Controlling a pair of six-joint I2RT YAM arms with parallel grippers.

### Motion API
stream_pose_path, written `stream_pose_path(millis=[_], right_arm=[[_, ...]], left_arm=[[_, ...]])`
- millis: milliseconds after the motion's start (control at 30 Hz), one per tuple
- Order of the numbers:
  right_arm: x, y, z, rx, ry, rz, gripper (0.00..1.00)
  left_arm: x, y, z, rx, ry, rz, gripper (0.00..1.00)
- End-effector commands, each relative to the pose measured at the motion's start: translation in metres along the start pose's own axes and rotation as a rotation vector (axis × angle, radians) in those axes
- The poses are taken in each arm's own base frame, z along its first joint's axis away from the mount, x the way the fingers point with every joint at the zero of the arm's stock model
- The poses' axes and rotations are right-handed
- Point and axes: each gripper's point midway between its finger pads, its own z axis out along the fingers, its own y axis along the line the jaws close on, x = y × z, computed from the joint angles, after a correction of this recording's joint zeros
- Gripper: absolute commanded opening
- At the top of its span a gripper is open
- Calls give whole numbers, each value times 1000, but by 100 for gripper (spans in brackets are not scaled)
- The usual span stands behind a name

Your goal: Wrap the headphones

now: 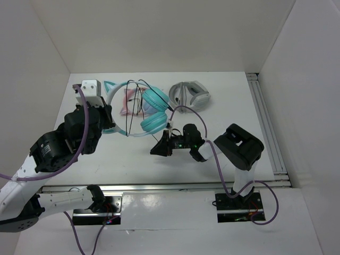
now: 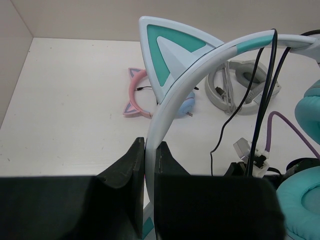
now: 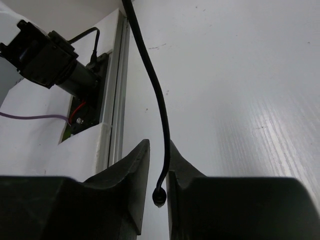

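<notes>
Left hand (image 2: 149, 153): clamped on headband (image 2: 200, 64) of headphones (image 1: 154, 98). Right hand (image 3: 158, 161), five o'clock of these: pinching cable (image 3: 158, 90) end. Keep cable taut while looping.

Blk joint housings (image 1: 79, 130), white links (image 1: 58, 201), purple cables (image 1: 219, 164), matte blk claw fingers (image 2: 125, 165)

Legible markings: none. You can read no text, brand, number or sign in any of the three views. The headphones (image 1: 154, 99) and the grey-and-white headphones (image 1: 194, 95) show no lettering you can make out at this resolution.
</notes>
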Motion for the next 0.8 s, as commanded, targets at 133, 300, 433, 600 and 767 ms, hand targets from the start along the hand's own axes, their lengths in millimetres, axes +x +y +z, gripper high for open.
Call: stream_pose_path(millis=[133, 300, 433, 600, 767], right_arm=[[-5, -5, -6, 27, -14, -25, 11], [6, -7, -2, 52, 10, -13, 0], [19, -4, 8, 129, 53, -42, 0], [26, 17, 25, 185, 101, -115, 0], [29, 47, 32, 237, 115, -170, 0]], left_arm=[[-37, 2, -9, 6, -104, -160, 0], [-35, 13, -9, -48, -113, -182, 0], [-30, 25, -9, -134, -103, -207, 0], [-32, 43, -7, -221, -125, -236, 0], [-25, 57, 7, -326, -118, -229, 0]])
